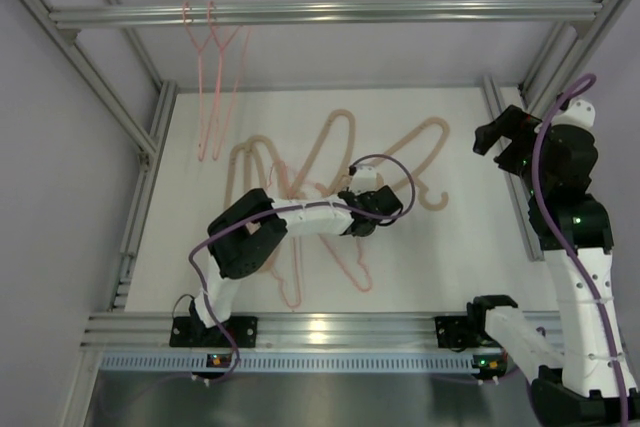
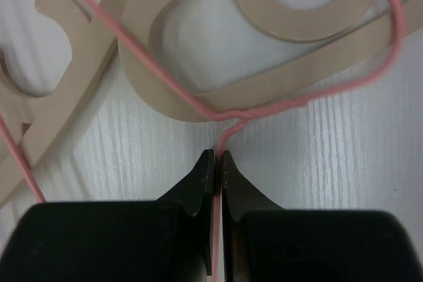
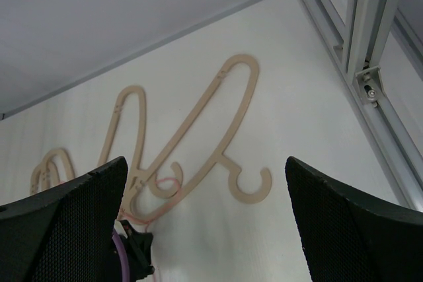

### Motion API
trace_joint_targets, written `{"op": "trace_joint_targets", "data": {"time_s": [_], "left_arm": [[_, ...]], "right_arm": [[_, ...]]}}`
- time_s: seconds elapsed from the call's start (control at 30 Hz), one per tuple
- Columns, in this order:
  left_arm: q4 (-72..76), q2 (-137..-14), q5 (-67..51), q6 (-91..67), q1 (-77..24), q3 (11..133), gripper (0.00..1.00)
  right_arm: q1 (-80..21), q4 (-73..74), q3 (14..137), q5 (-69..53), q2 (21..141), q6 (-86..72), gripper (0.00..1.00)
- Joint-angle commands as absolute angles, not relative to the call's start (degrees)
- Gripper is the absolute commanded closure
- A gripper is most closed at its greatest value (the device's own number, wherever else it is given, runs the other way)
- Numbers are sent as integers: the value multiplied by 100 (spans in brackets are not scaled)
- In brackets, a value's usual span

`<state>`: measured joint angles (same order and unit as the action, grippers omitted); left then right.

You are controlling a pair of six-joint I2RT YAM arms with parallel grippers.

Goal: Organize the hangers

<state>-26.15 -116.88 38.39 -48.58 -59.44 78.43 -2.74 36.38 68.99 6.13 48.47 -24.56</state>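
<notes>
Now | left hand clamped on pink hanger | right hand spread wide, holding nothing

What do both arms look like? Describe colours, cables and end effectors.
The left arm and right arm have white links and black joints, each trailing a purple cable. Their end effector fingers are black; the right pair shows mesh texture.

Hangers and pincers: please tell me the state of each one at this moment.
left pincer, shut on the neck of the pink wire hanger.
pink wire hanger, lying down, gripped.
beige hangers, flat on the table, overlapping, not held.
hung pink hangers, hooked on the top rail.
right pincer, open, raised, empty.
</notes>
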Motion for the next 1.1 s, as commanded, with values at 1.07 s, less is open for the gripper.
{"op": "trace_joint_targets", "data": {"time_s": [1.07], "left_arm": [[-925, -6548, -3346, -4112, -2534, 7400, 100]], "right_arm": [[-202, 3454, 7233, 677, 4825, -2470, 1]]}}
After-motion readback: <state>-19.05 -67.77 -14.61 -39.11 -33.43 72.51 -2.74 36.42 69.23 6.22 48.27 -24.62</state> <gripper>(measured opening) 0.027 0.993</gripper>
